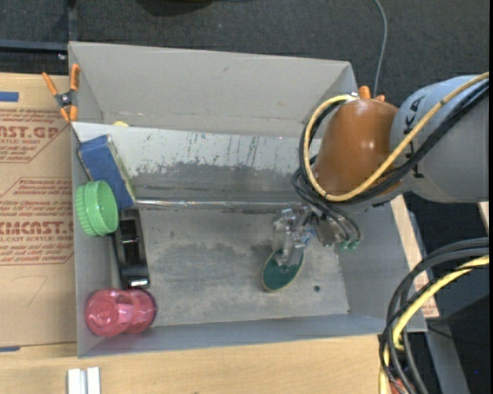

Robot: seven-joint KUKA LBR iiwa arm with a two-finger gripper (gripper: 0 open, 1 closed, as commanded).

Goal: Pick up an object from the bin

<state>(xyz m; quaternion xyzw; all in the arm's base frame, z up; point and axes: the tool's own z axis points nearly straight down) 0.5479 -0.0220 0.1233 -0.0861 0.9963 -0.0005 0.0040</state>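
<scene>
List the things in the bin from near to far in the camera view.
pink translucent plastic jar → black oblong plastic holder → green round plastic lid → blue rectangular block. The dark green oval thing by the gripper lies level with the black holder, so it is left out.

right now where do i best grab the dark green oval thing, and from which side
Probably across its narrow width, coming straight down from above. The dark green oval thing lies flat on open bin floor with both long sides free of walls and other things, and the gripper hangs right over its far end.
</scene>
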